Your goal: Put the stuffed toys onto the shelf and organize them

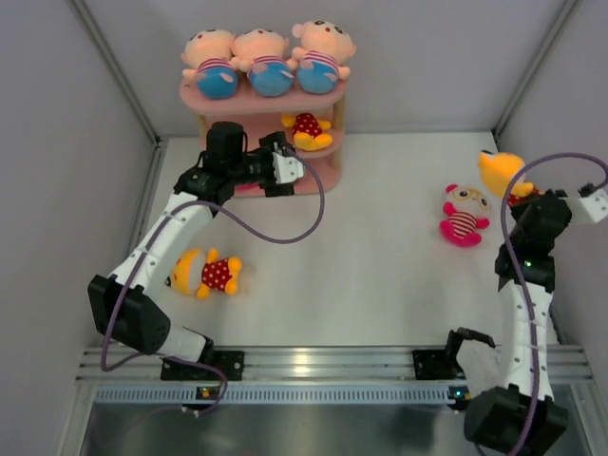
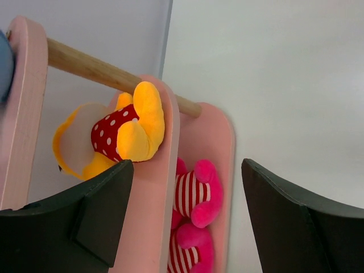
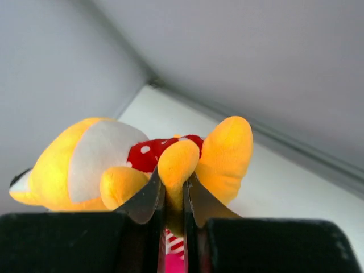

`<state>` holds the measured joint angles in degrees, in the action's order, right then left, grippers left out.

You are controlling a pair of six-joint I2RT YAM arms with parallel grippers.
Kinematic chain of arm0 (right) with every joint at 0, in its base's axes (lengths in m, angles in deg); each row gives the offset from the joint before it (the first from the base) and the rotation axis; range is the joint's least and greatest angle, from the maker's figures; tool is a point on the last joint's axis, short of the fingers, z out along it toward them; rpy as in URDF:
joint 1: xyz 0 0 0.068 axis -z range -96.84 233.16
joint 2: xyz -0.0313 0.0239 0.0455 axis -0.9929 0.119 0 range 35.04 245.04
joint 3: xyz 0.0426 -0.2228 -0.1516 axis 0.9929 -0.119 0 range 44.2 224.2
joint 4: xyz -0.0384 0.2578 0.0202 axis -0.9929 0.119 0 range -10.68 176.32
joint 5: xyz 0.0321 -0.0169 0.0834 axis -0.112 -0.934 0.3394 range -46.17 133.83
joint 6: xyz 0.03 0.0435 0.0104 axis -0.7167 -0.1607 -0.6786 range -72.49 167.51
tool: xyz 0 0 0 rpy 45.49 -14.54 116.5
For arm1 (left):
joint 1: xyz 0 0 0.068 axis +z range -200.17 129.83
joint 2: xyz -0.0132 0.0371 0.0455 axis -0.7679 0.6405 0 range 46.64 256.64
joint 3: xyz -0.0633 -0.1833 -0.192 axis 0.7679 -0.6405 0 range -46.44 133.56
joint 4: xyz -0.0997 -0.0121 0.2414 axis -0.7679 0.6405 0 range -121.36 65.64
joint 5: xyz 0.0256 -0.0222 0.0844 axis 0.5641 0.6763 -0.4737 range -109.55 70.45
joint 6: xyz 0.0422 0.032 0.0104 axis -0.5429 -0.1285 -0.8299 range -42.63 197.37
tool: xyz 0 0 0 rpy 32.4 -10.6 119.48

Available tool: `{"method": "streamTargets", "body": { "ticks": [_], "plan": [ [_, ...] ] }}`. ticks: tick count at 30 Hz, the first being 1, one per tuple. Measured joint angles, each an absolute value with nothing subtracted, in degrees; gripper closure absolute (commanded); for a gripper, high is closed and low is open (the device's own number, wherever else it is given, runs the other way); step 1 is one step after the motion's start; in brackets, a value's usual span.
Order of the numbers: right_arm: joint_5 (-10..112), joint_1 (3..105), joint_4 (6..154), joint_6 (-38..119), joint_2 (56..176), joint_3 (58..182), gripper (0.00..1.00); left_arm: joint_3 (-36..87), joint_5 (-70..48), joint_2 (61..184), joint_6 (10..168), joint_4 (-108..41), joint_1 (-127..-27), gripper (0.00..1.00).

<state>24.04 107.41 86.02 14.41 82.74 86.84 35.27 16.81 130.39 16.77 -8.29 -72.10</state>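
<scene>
At right, right hand (image 3: 174, 181) pinches yellow toy (image 3: 224, 151).

Robot lab test cell, not a home. White table (image 1: 380, 237) boxed in by plain grey panels (image 1: 57, 142), metal corner struts (image 1: 114, 68) at upper left and upper right of frame. Extruded aluminium rail (image 1: 323, 363) along bottom edge. Two white-and-black arms (image 1: 176, 228) bolted to it, purple cables (image 1: 275, 240) looping loose. Only props: plush toys (image 1: 269, 57) and a small pink shelf (image 1: 256, 103).
</scene>
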Motion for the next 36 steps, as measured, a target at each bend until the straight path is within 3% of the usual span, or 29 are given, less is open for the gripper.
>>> {"method": "streamTargets", "body": {
  "ticks": [6, 12, 20, 22, 23, 25, 26, 29, 32, 36],
  "plan": [
    [14.31, 79.61, 86.98, 14.14, 80.75, 90.40, 1.00, 35.05, 12.57, 125.65, 31.13, -8.20, -72.12, 0.18],
    [7.51, 50.48, 85.41, 12.20, 93.41, 87.12, 1.00, 31.56, 6.52, 119.59, 39.46, -7.24, -72.12, 0.19],
    [7.10, 32.79, 85.04, 6.76, 106.30, 82.46, 1.00, 21.48, -4.78, 115.44, 44.49, -0.27, -72.12, 0.21],
    [7.25, 31.57, 85.63, 4.74, 108.42, 82.92, 0.93, 18.83, -7.67, 115.09, 44.99, 1.87, -72.12, 0.22],
    [7.58, 31.40, 86.20, 4.15, 109.58, 83.43, 0.78, 17.30, -9.22, 114.85, 45.19, 2.99, -72.10, 0.21],
    [8.54, 30.57, 87.42, 4.07, 111.64, 84.91, 0.59, 14.81, -11.58, 114.28, 45.27, 5.06, -71.93, 0.21],
    [10.18, 29.78, 87.77, 4.85, 112.23, 85.63, 0.41, 13.98, -12.26, 113.97, 45.21, 6.22, -71.82, 0.20],
    [18.70, 25.63, 87.84, 10.17, 112.10, 87.01, 0.18, 12.80, -13.96, 112.60, 43.94, 10.94, -71.18, 0.21],
    [30.05, 20.60, 87.95, 17.57, 110.59, 88.26, 0.11, 12.80, -15.86, 111.85, 43.44, 14.24, -70.57, 0.21],
    [41.54, 17.41, 89.83, 27.32, 106.22, 90.79, 0.09, 13.63, -16.80, 112.88, 44.55, 20.21, -66.33, 0.24]
  ]
}}
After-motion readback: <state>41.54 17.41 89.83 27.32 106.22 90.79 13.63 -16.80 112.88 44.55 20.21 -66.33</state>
